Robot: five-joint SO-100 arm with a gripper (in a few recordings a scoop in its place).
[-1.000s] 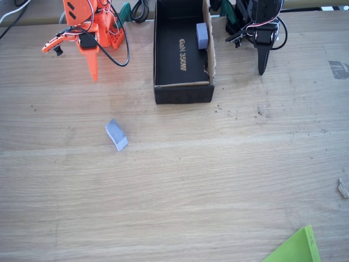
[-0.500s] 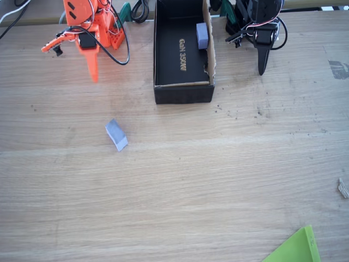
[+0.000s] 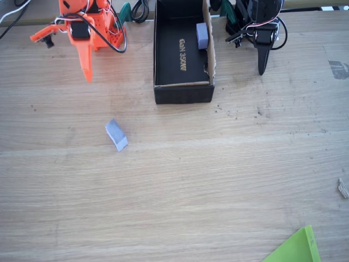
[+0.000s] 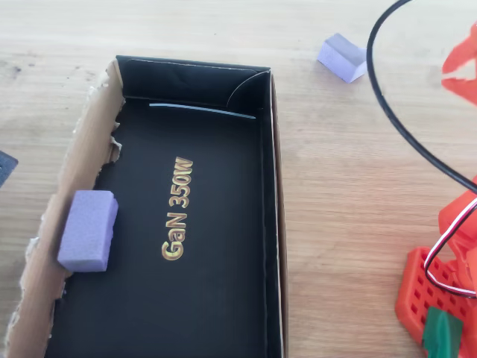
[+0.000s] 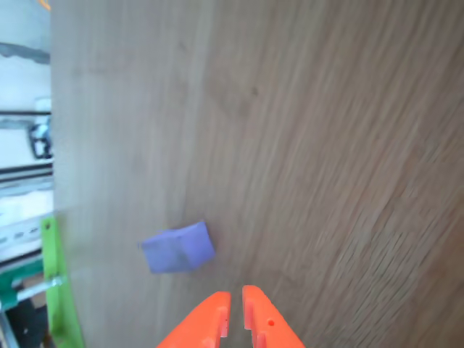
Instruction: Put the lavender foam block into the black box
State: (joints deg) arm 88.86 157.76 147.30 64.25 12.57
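Observation:
The lavender foam block (image 3: 116,135) lies on the wooden table, well left of and in front of the black box (image 3: 182,93). It also shows in the overhead view (image 4: 342,57) and the wrist view (image 5: 177,247). My orange gripper (image 3: 86,76) hangs at the far left of the table, well behind the block, pointing down. In the wrist view the gripper (image 5: 235,301) is shut on nothing, with the block just ahead and left of its tips. The black box (image 4: 272,186) holds a second lavender block (image 4: 88,230) against its torn cardboard wall.
A lime-green sheet corner (image 3: 297,248) lies at the front right of the table. Black cables (image 3: 139,11) sit to the left of the box's back end. A black cable (image 4: 395,112) loops over the table in the overhead view. Bare wood surrounds the block.
The orange arm has swung up and to the left in the fixed view. Its finger tip shifted slightly left. The block on the table has not moved.

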